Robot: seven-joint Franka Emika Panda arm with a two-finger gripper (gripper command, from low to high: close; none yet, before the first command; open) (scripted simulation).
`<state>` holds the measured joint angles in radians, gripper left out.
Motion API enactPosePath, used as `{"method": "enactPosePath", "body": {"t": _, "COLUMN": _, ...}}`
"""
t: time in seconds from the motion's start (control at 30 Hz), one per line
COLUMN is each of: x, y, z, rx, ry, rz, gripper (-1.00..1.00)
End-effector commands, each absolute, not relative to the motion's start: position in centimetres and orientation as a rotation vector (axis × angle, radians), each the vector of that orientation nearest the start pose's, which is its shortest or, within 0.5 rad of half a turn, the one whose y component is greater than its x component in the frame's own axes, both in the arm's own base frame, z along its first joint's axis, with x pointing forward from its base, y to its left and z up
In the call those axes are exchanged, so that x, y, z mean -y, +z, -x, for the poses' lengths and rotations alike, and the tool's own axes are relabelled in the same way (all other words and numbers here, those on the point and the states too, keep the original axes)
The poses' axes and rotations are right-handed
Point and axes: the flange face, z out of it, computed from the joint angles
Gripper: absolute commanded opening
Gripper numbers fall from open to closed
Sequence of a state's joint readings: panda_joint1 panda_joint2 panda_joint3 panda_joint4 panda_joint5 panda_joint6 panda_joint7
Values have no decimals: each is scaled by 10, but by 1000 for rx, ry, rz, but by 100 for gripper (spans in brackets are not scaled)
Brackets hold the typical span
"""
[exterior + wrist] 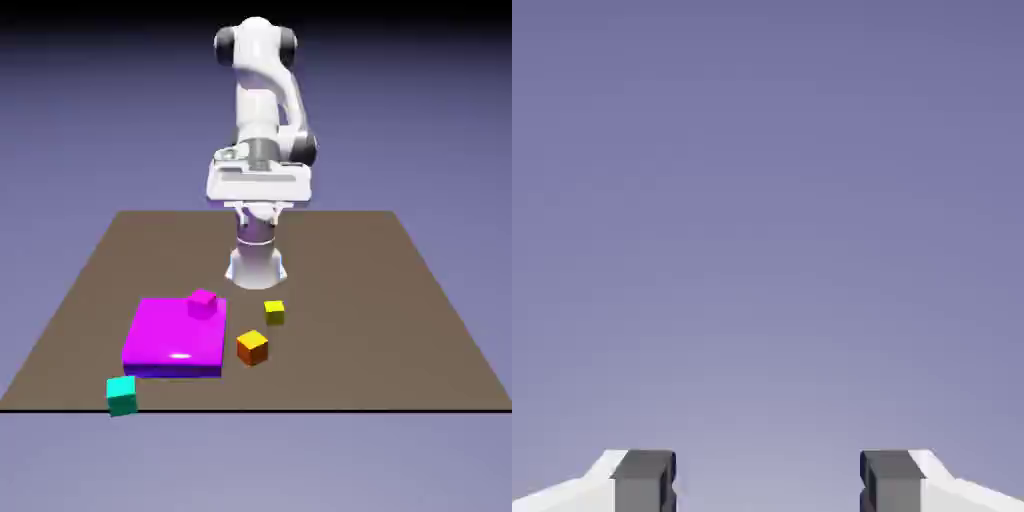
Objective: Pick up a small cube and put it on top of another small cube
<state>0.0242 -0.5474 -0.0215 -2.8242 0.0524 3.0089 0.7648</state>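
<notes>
Tool wide open, nothing between the fingers, touching nothing. Held high above the worktop, probably to keep clear of the cubes before picking a target. Only plain backdrop in the hand view, so probably needs re-aiming first. Tiny yellow cube right of the magenta slab, just beyond the orange cube, with apparent room for a grab. Teal cube down at the near left edge, so maybe awkward as a base.
</notes>
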Motion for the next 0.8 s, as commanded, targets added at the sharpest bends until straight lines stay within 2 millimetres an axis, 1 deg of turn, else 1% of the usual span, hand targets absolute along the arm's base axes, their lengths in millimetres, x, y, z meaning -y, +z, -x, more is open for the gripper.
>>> {"method": "enactPosePath", "body": {"t": 0.0, "x": 8, "y": 422, "z": -387, "rx": -1150, "ry": -842, "rz": 2442, "gripper": 0}}
{"method": "enactPosePath", "body": {"t": 0.1, "x": 22, "y": 373, "z": -378, "rx": -1412, "ry": -571, "rz": 2356, "gripper": 0}}
{"method": "enactPosePath", "body": {"t": 0.2, "x": 32, "y": 326, "z": -362, "rx": -1659, "ry": -302, "rz": 2238, "gripper": 0}}
{"method": "enactPosePath", "body": {"t": 0.33, "x": 39, "y": 268, "z": -332, "rx": -1961, "ry": 47, "rz": 2028, "gripper": 0}}
{"method": "enactPosePath", "body": {"t": 0.43, "x": 40, "y": 231, "z": -304, "rx": -2167, "ry": 296, "rz": 1832, "gripper": 0}}
{"method": "enactPosePath", "body": {"t": 0.57, "x": 38, "y": 189, "z": -263, "rx": -2408, "ry": 604, "rz": 1517, "gripper": 0}}
{"method": "enactPosePath", "body": {"t": 0.67, "x": 34, "y": 166, "z": -231, "rx": -2555, "ry": 803, "rz": 1252, "gripper": 0}}
{"method": "enactPosePath", "body": {"t": 0.7, "x": 34, "y": 166, "z": -231, "rx": -2555, "ry": 803, "rz": 1252, "gripper": 0}}
{"method": "enactPosePath", "body": {"t": 0.77, "x": 30, "y": 157, "z": -232, "rx": -2554, "ry": 811, "rz": 1251, "gripper": 0}}
